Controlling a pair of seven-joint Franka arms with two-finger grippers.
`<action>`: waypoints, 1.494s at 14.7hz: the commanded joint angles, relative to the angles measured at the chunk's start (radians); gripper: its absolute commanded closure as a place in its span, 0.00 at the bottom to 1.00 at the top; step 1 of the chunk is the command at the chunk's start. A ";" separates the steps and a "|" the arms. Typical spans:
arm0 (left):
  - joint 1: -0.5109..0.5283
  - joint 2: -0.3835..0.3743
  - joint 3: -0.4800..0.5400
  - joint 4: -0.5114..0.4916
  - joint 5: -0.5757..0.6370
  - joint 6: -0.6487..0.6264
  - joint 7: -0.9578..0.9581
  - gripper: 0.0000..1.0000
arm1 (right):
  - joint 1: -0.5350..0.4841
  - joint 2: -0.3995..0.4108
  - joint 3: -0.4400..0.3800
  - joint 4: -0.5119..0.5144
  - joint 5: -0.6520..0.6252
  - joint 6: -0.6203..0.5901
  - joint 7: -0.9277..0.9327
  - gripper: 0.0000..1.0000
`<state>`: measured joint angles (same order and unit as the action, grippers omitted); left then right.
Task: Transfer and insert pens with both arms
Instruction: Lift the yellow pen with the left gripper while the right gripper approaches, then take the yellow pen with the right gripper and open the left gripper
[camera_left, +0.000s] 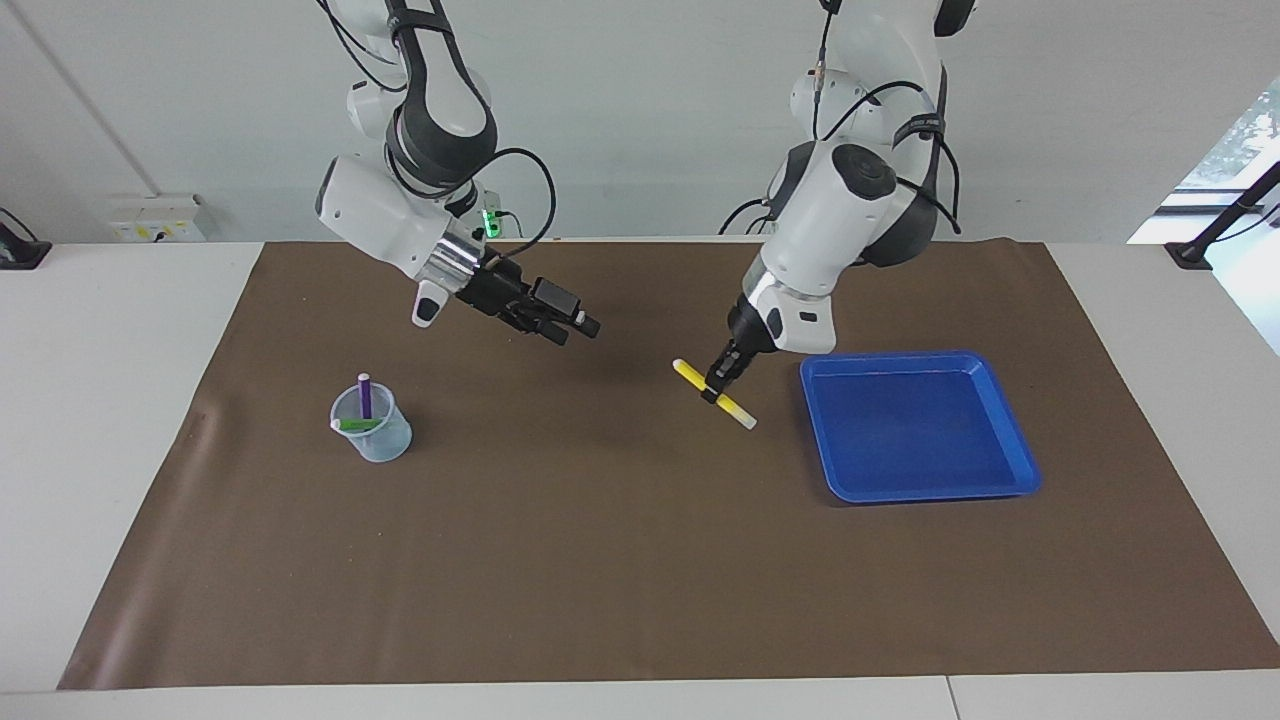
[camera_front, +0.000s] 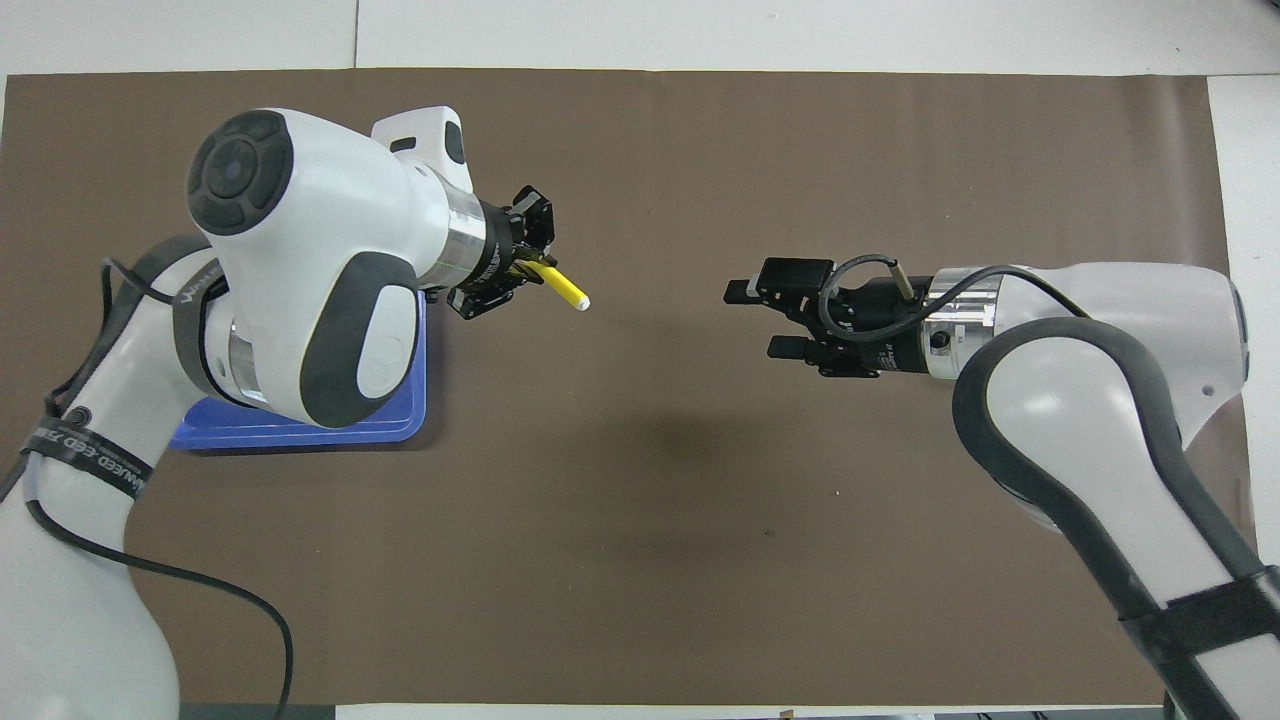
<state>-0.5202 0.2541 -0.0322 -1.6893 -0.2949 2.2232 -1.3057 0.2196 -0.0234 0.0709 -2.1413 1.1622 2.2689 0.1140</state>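
Note:
My left gripper (camera_left: 716, 386) is shut on the yellow pen (camera_left: 689, 373) near its middle. It holds the pen slanted over the brown mat beside the blue tray, pale end toward the tray. In the overhead view the left gripper (camera_front: 528, 266) holds the yellow pen (camera_front: 562, 287) with its pale end pointing at my right gripper. My right gripper (camera_left: 565, 322) is open and empty over the mat, tilted toward the left one; it also shows in the overhead view (camera_front: 762, 320). The purple pen (camera_left: 365, 394) and green pen (camera_left: 354, 424) are in a clear cup (camera_left: 380, 440).
The blue tray (camera_left: 1018, 465) lies empty toward the left arm's end of the table; my left arm covers most of it in the overhead view (camera_front: 300, 432). The brown mat (camera_left: 620, 560) covers the table. The cup is hidden under my right arm in the overhead view.

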 joint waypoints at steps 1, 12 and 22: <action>-0.059 0.020 0.017 0.016 -0.018 0.061 -0.168 1.00 | -0.006 -0.036 0.000 -0.037 0.063 0.005 -0.017 0.00; -0.194 0.017 0.017 -0.015 -0.018 0.147 -0.392 1.00 | -0.005 -0.035 0.000 -0.037 0.068 0.015 -0.005 0.38; -0.208 0.008 0.017 -0.016 -0.017 0.116 -0.389 1.00 | -0.020 -0.032 -0.002 -0.034 0.068 -0.017 -0.008 1.00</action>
<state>-0.7018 0.2719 -0.0249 -1.6920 -0.2963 2.3538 -1.6895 0.2137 -0.0328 0.0628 -2.1706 1.2025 2.2709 0.1161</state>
